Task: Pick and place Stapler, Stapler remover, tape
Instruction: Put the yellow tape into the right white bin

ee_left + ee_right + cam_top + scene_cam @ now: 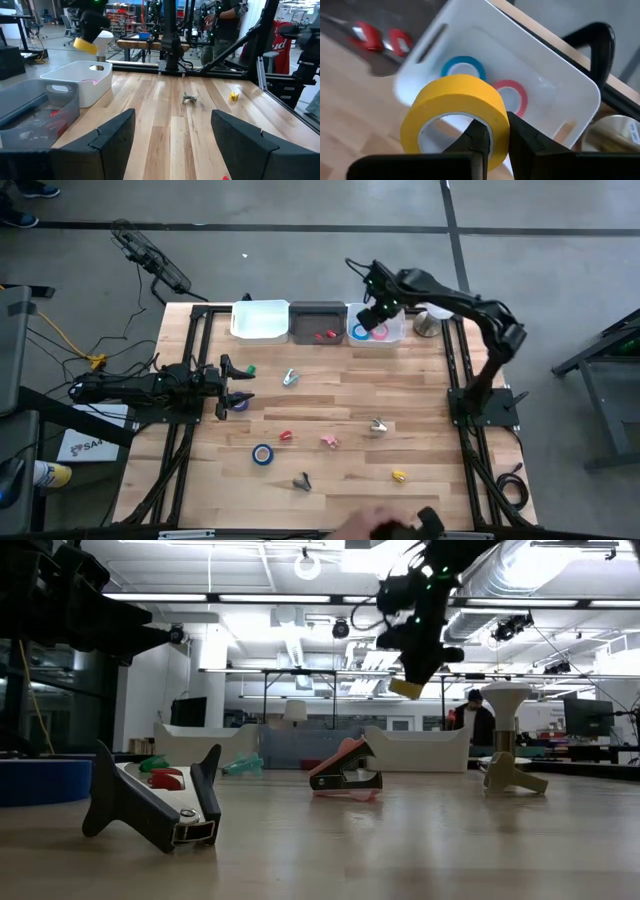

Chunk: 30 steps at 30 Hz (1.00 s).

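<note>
My right gripper (379, 313) hangs over the right-hand white bin (398, 330) at the table's far edge, shut on a yellow tape roll (455, 115). A blue roll (464, 66) and a pink roll (512, 96) lie flat in that bin. Another blue roll (262, 453) and a purple roll (241, 405) lie flat on the table. Stapler removers lie scattered on the wood, such as a pink one (330, 441) and a dark one (160, 805). Red pieces (395, 40), perhaps staplers, lie in the dark bin (317, 323). My left gripper (236, 387) waits open at the table's left. My right gripper pinches the yellow roll's wall (496, 131) between its two fingers, one finger (478, 142) inside the open centre and one (522, 142) outside. The fingers come from above, slanting steeply down. The roll hangs tilted below them, lifted clear above the bin.
An empty-looking white bin (260, 320) stands left of the dark one. A metal cup-like object (430, 323) stands right of the bins. A person's hand (372, 525) reaches in at the table's near edge. Black frame rails run along both sides of the table.
</note>
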{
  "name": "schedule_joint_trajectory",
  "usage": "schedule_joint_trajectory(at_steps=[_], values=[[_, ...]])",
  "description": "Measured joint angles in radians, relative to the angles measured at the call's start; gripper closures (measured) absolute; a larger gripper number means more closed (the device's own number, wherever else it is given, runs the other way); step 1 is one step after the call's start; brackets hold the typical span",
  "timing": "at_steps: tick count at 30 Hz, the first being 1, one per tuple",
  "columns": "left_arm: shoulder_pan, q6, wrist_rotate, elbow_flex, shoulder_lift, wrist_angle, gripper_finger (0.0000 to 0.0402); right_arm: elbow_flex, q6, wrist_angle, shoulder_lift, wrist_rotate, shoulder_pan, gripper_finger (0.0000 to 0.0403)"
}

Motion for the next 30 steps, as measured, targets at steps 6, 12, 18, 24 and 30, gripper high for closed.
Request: schedule_joint_trajectory(at_steps=[6, 12, 18, 24, 30], values=[[0.000, 0.000, 0.000, 0.000, 0.000, 0.000, 0.0143, 0.093, -0.018, -0.091, 0.132, 0.000, -0.057, 0.0364], [0.000, 0.000, 0.000, 0.000, 0.000, 0.000, 0.0143, 0.098, 0.001, -0.088, 0.199, -0.029, -0.094, 0.0364], [0.000, 0.000, 0.000, 0.000, 0.000, 0.000, 0.0143, 0.098, 0.004, -0.093, 0.234, -0.033, -0.120, 0.0364], [0.000, 0.000, 0.000, 0.000, 0.000, 0.000, 0.0143, 0.098, 0.007, -0.102, 0.271, -0.034, -0.125, 0.0364], [0.000, 0.000, 0.000, 0.000, 0.000, 0.000, 0.0143, 0.060, 0.009, -0.077, 0.281, -0.053, -0.124, 0.0364]])
